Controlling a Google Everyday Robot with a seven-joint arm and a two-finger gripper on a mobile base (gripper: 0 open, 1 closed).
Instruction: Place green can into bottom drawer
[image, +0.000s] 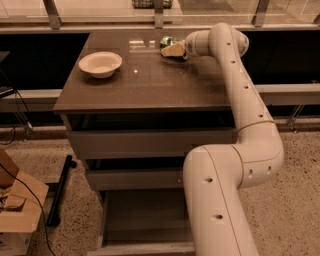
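Observation:
The green can stands at the far edge of the cabinet top, right of centre. My gripper is at the can, reaching in from the right and covering its lower front, so only the can's top shows. The bottom drawer is pulled out at floor level under the cabinet, its flat floor bare, and my arm's lower link hides its right part.
A cream bowl sits on the left of the cabinet top. Two shallower drawers above the bottom one stand slightly out. A cardboard box with cables and a black bar lie on the floor at left.

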